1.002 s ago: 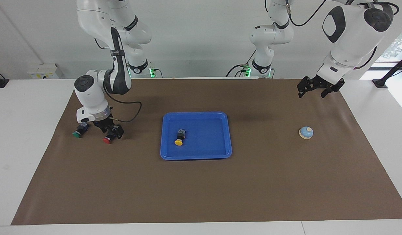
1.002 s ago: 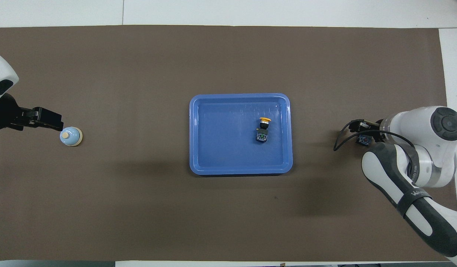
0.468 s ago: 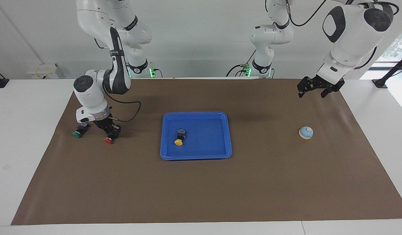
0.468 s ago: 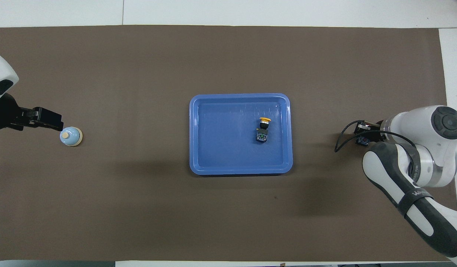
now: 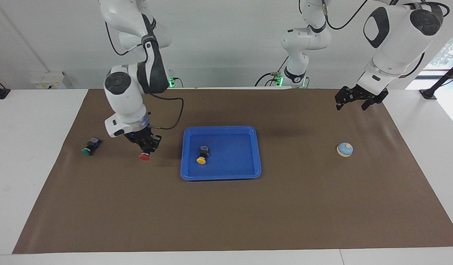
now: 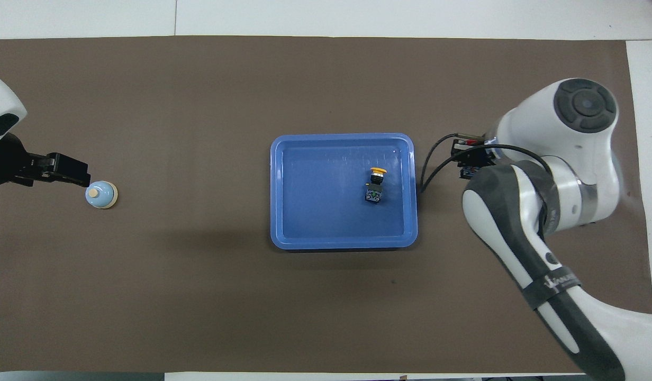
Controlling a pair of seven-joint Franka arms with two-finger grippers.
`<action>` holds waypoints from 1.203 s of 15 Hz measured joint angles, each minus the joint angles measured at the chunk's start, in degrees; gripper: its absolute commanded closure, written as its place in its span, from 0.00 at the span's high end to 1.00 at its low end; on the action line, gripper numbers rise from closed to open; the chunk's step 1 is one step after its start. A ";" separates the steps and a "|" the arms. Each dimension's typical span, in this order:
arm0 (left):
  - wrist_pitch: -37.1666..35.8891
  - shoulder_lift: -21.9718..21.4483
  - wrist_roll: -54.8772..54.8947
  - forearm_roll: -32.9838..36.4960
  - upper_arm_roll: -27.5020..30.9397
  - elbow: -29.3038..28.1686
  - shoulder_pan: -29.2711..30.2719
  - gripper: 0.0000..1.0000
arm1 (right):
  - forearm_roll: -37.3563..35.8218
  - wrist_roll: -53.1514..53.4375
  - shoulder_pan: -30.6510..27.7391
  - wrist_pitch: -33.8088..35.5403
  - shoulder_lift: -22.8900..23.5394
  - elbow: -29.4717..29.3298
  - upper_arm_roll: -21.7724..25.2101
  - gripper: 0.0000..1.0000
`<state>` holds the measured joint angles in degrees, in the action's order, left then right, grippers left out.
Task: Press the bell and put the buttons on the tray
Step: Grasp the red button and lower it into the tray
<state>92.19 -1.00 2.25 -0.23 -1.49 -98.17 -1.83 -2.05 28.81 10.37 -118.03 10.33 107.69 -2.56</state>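
Green button (image 5: 88, 148) lying on the brown mat toward the right arm's end of the bench, untouched, next in line. Right pincer (image 5: 145, 151) pinching the red button (image 5: 144, 156), raised over the mat between the green button and the tray (image 5: 256, 147). Best carried level over the low rim, lowered onto bare blue floor clear of the yellow button (image 5: 202, 159) already lying in there, let go only once low, since the round cap probably rolls. Bell (image 5: 345, 149) sitting toward the left arm's end; left pincer (image 5: 350, 102) spread, waiting up in the air near it.
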 measured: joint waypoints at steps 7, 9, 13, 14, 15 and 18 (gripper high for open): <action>0.02 0.00 0.00 0.00 0.00 0.00 0.00 1.00 | 1.37 13.93 19.08 0.80 11.02 -11.92 -0.07 0.00; 0.02 0.00 0.00 0.00 0.00 0.00 0.00 1.00 | 1.37 15.11 20.70 -1.96 14.21 -12.70 0.00 0.00; 0.02 0.00 0.00 0.00 0.00 0.00 0.00 1.00 | 1.37 15.26 21.14 -8.18 17.26 -9.80 0.12 0.00; 0.02 0.00 0.00 0.00 0.00 0.00 0.00 1.00 | 1.37 15.26 21.14 -8.80 17.27 -9.13 0.17 0.00; 0.02 0.00 0.00 0.00 0.00 0.00 0.00 1.00 | 1.37 15.26 21.14 -9.06 17.19 -8.76 0.17 0.00; 0.02 0.00 0.00 0.00 0.00 0.00 0.00 1.00 | 1.37 16.90 21.14 -9.11 16.99 -8.24 0.17 1.00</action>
<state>92.21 -1.00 2.25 -0.23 -1.49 -98.17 -1.83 -0.68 45.71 31.51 -127.14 27.32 99.44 -2.39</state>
